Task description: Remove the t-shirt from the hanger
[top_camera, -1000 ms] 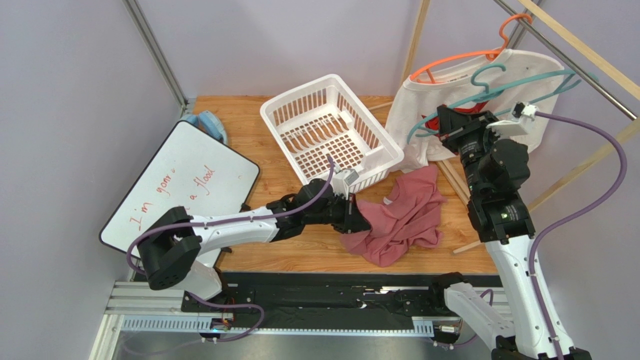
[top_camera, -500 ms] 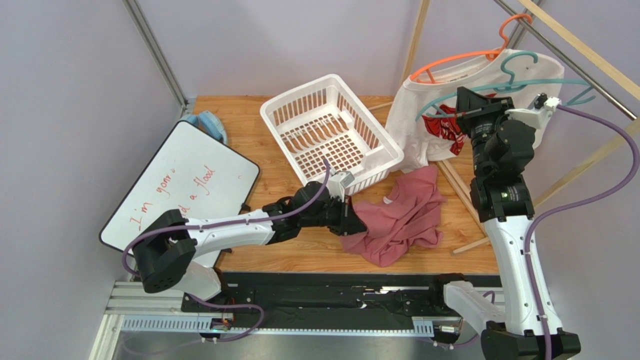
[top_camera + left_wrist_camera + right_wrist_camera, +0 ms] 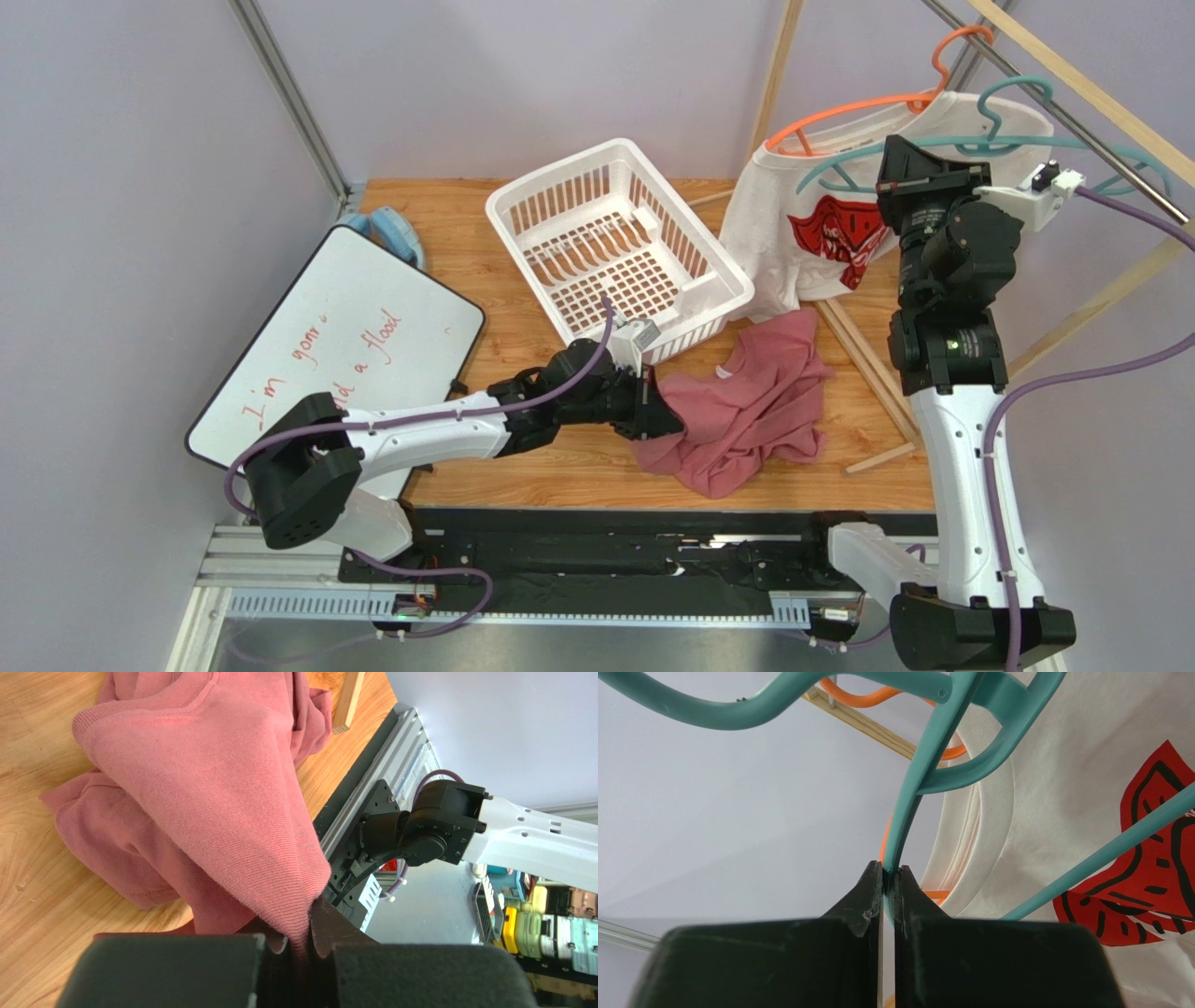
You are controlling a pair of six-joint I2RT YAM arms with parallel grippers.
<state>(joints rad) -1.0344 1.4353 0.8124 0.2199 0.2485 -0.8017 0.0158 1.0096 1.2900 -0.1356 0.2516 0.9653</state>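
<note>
The dusty-red t-shirt [image 3: 751,399] lies crumpled on the wooden table, off the hanger. My left gripper [image 3: 659,410] is shut on a fold of it at its left edge; the left wrist view shows the cloth [image 3: 210,791] pinched between the jaws [image 3: 309,934]. The teal hanger [image 3: 982,140] is bare and held up high at the back right, in front of the white t-shirt. My right gripper [image 3: 919,165] is shut on its thin bar, seen in the right wrist view [image 3: 913,805] where the gripper [image 3: 891,882] clamps it.
A white t-shirt with a red graphic [image 3: 828,224] hangs on an orange hanger [image 3: 898,98] from the rail [image 3: 1066,133] at the back right. A white basket [image 3: 617,245] stands mid-table. A whiteboard [image 3: 337,343] lies at the left. Wooden slats [image 3: 870,364] lean at the right.
My right arm has raised the teal hanger up and to the right toward the rail. The left gripper stays shut on the red t-shirt, nearly still.
</note>
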